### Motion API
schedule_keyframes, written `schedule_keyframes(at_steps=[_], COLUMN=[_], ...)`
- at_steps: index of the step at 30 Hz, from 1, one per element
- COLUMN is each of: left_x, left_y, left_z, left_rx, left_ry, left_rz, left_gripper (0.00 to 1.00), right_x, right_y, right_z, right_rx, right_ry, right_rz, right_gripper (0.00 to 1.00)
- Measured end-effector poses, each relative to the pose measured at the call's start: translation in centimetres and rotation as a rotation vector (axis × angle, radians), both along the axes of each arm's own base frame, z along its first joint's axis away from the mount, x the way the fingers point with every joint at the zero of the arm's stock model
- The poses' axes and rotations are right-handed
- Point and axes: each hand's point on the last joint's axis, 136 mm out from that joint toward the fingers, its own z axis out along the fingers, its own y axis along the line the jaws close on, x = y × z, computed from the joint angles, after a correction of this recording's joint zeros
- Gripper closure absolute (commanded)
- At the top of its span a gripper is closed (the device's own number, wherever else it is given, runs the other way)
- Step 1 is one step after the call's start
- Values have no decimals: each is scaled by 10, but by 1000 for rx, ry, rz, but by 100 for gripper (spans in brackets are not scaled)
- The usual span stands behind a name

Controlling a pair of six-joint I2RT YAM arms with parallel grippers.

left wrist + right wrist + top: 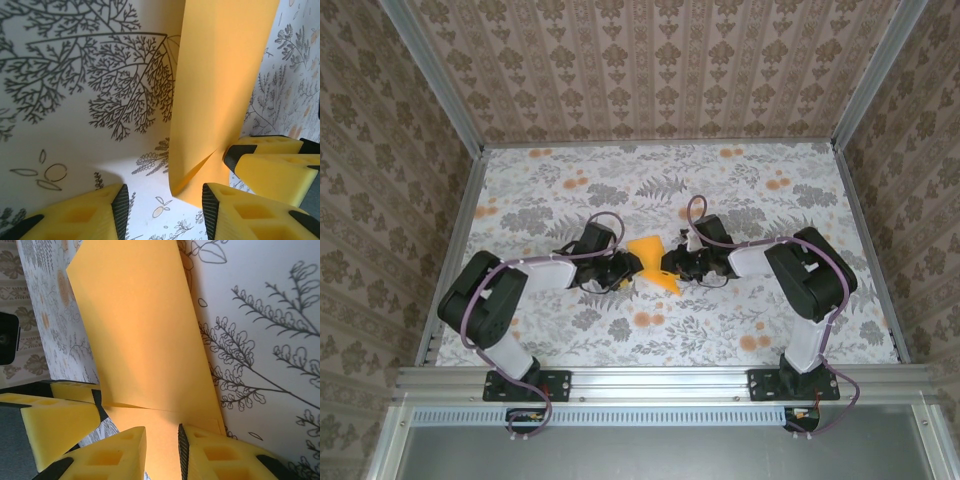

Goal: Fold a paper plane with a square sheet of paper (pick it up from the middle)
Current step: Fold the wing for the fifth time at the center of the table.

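Folded paper [651, 262] upright at frame centre on table [740, 330], between both arms; left gripper [162, 210] part open, paper edge in gap, against one pad; right gripper [161, 452] narrow around paper, clamp unclear.

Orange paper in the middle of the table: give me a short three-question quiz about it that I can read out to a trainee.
1. True or false: the square sheet of paper lies flat and uncreased on the table.
2. Where is the sheet? A: in the far left corner. B: between the left tool and the right tool. C: at the near edge of the table.
3. Fill in: in the left wrist view, the left tool's jaws stand ___, with the sheet's lower edge in the gap.
Key: 1 false, it shows a crease and stands up off the table. 2 B. 3 apart.
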Motion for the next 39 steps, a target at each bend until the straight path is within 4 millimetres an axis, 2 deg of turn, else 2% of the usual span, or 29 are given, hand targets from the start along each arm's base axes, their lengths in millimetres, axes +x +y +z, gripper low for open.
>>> schedule_keyframes(at_steps=[10, 16, 20, 22, 26, 31, 35, 39], left_x=[8, 10, 11, 11, 12, 11, 8, 6], left_y=[-11, -17, -22, -24, -25, -26, -27, -26], left_z=[7, 5, 7, 8, 9, 9, 9, 7], left_rx=[-50, -80, -102, -110, -118, -120, -115, -106], left_ry=[-27, -23, -26, -26, -26, -26, -18, -7], left_rz=[-11, -17, -21, -23, -21, -22, -28, -29], left_gripper=[68, 75, 84, 88, 95, 97, 97, 97], right_x=[1, 1, 0, 0, 1, 4, -6, -22], right_y=[-1, 0, 0, 0, -6, -14, -12, -6], right_z=[1, 1, 2, 5, 16, 48, 64, 60], right_rx=[47, 59, 61, 60, 13, -77, -199, -322], right_ry=[17, 21, 15, -2, -77, -263, -440, -568], right_rz=[-5, -4, 5, 16, 34, 58, 113, 198], right_gripper=[75, 74, 69, 62, 48, 38, 36, 40])
